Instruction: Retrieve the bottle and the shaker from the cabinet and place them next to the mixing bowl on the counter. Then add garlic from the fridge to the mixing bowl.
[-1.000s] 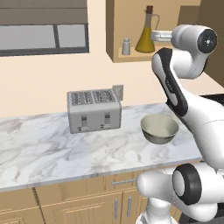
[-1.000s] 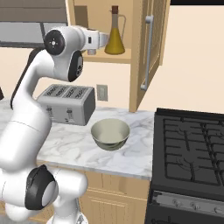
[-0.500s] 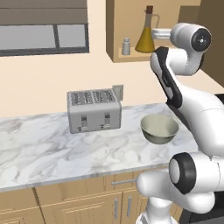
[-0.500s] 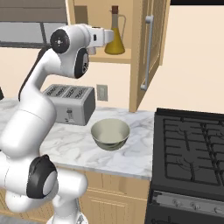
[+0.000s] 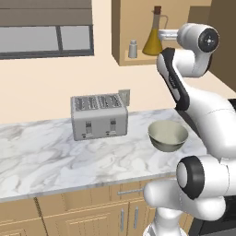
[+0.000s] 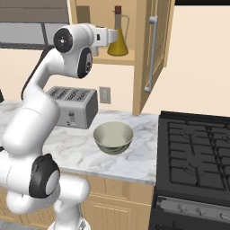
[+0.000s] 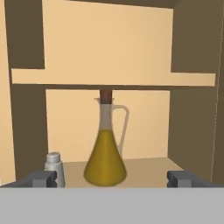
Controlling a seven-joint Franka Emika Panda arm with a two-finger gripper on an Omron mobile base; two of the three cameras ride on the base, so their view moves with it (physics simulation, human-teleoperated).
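Inside the cabinet (image 5: 138,27), the bottle (image 7: 105,148) stands straight up on the bottom shelf. It is clear glass, wide at the bottom and thin at the top, like a cone. Yellow oil fills the fat lower part. It has a long neck, a thin curved handle and a brown stopper on top. The shaker (image 7: 54,168) stands on the same shelf, near the bottle and on its left in the hand view. It is small and grey with a shiny cap, and it is much shorter than the bottle.

The claw (image 7: 112,178) is spread wide and holds nothing. It points at the bottle from in front, and the bottle shows between its two dark tips (image 7: 42,178).

Below the cabinet, the round bowl (image 5: 168,135) sits on the marble counter (image 5: 55,161). It is shiny grey-green with a pale inside. A silver toaster (image 5: 99,116) stands on the counter, to the left of the bowl in the left base view. A black stove (image 6: 197,143) is next to the counter.
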